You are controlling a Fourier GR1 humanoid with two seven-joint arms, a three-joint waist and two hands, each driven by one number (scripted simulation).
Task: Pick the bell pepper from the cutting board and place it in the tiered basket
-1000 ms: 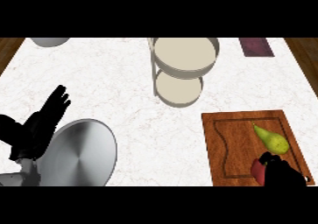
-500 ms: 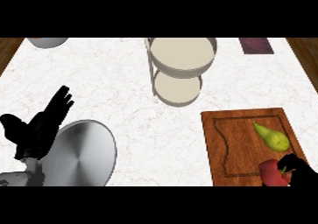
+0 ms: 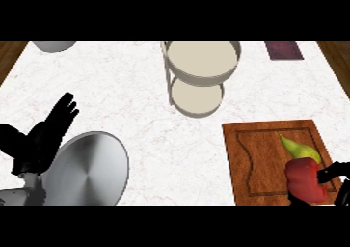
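On the white marble bench (image 3: 135, 96), the rectangular wooden cutting board (image 3: 259, 159) lies near right, and the red bell pepper (image 3: 305, 179) is held up above its near right part with the yellow-green pear (image 3: 300, 149) on the board just behind. The black right hand (image 3: 341, 173) curls round the pepper's right side. The round two-tiered metal basket (image 3: 202, 60) stands far centre, well behind the board, and the round steel plate (image 3: 88, 169) lies near left with the black left hand (image 3: 38, 140) at its left edge.

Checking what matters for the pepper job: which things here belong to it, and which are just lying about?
For the job: bell pepper, cutting board, tiered basket, right hand.
Lying about: pear, silver plate, grey bowl, dark purple item, left hand.
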